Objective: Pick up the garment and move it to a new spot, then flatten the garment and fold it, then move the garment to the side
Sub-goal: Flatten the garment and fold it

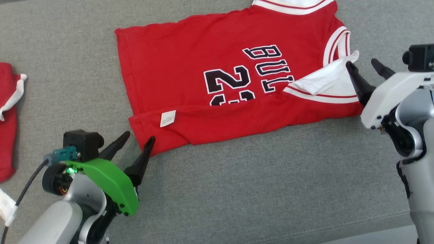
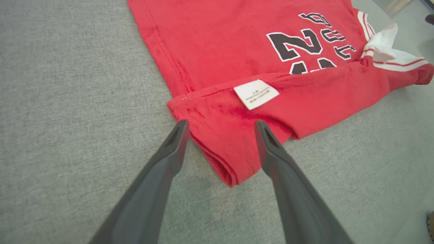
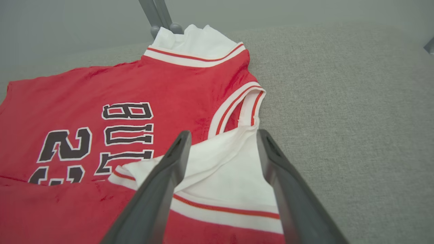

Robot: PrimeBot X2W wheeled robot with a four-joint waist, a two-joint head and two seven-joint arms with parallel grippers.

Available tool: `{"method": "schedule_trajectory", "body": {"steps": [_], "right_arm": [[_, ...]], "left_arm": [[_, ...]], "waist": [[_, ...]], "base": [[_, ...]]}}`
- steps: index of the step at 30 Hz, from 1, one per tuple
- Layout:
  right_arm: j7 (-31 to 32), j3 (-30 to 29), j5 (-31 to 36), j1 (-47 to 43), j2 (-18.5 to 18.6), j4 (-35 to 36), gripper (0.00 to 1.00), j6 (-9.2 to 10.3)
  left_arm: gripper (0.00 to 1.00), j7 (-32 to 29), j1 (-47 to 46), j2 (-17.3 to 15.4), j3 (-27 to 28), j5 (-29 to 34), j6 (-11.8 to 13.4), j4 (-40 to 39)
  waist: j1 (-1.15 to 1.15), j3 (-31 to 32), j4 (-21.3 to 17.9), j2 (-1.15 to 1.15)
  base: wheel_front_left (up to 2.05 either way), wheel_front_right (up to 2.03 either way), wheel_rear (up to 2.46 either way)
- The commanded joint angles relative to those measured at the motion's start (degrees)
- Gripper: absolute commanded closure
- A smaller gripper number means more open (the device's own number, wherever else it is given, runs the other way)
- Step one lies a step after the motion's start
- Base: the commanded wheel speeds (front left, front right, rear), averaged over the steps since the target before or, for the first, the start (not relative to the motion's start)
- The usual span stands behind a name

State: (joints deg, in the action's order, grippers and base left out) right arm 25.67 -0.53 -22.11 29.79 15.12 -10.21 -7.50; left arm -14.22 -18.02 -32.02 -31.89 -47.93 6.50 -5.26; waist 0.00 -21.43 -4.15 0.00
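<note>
The garment is a red basketball jersey with black lettering and white trim, lying on the grey cloth surface with its near long edge folded up over the front. A white label shows on that folded strip. My left gripper stands open at the jersey's near left corner, fingers astride the hem with nothing gripped. Over the white sleeve piece at the jersey's right end, my right gripper is open too, its jaws apart above the cloth.
Another red and white garment lies at the far left edge of the surface. A white scrap sits at the lower left. The grey cloth runs bare in front of the jersey; its front seam is at the lower right.
</note>
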Motion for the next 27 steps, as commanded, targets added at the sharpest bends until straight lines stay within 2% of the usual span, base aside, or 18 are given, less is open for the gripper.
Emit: {"method": "schedule_trajectory", "body": {"steps": [1, 6, 11, 19, 20, 21, 22, 23, 27], "right_arm": [[1.09, -0.51, -0.79, -2.73, 1.02, 1.34, 0.0, 0.02], [5.01, -2.4, -1.18, -8.92, 2.78, 4.4, 0.0, 0.01], [6.06, -3.81, 0.03, -10.71, 1.72, 4.58, 0.0, 0.01], [6.8, -1.79, 0.26, -9.12, 0.82, 2.9, 0.0, 0.01], [6.98, -1.37, -0.03, -8.97, 0.87, 2.62, 0.0, 0.01], [7.25, -0.83, -0.37, -8.78, 0.98, 2.39, 0.37, 0.01], [7.43, -0.54, -0.62, -8.63, 1.03, 2.18, 0.54, 0.01], [7.45, -0.05, -1.0, -8.35, 1.17, 1.92, 1.0, 0.01], [8.38, 1.87, -3.06, -8.15, 3.94, 0.15, 1.0, 0.03]], "left_arm": [[0.0, 0.82, 2.37, -0.51, 0.37, -0.87, 0.89, -1.51], [0.0, 2.47, 6.31, 0.4, 0.88, -1.89, 2.63, -3.16], [0.0, 3.5, 5.24, 2.0, 0.31, -1.67, 2.17, -2.08], [0.0, 2.68, 3.11, 2.62, -0.75, -1.28, 1.2, 0.54], [0.16, 2.56, 2.93, 2.7, -0.89, -1.35, 1.0, 0.77], [0.58, 2.38, 2.83, 2.67, -1.16, -1.41, 0.65, 0.91], [0.72, 2.44, 2.78, 2.74, -1.2, -1.54, 0.48, 0.98], [1.0, 2.62, 2.73, 2.9, -1.12, -1.84, 0.27, 1.05], [1.0, 1.98, 2.4, 2.0, -1.34, -2.23, -0.79, 1.78]], "waist": [[0.0, 1.47, -0.61, 0.0], [0.0, 0.69, -0.87, 0.0], [0.0, -1.0, -1.04, 0.0], [0.0, -1.9, -0.69, 0.0], [0.0, -1.93, -0.64, 0.0], [0.0, -1.96, -0.6, 0.0], [0.0, -1.97, -0.57, 0.0], [0.0, -1.98, -0.54, 0.0], [0.0, -1.35, -0.33, 0.0]], "base": [[0.0, 0.0, 0.0], [0.0, 0.0, 0.0], [0.0, 0.0, 0.0], [0.0, 0.0, 0.0], [0.0, 0.0, 0.0], [0.0, 0.0, 0.0], [0.0, 0.0, 0.0], [0.0, 0.0, 0.0], [0.0, 0.0, 0.0]]}}
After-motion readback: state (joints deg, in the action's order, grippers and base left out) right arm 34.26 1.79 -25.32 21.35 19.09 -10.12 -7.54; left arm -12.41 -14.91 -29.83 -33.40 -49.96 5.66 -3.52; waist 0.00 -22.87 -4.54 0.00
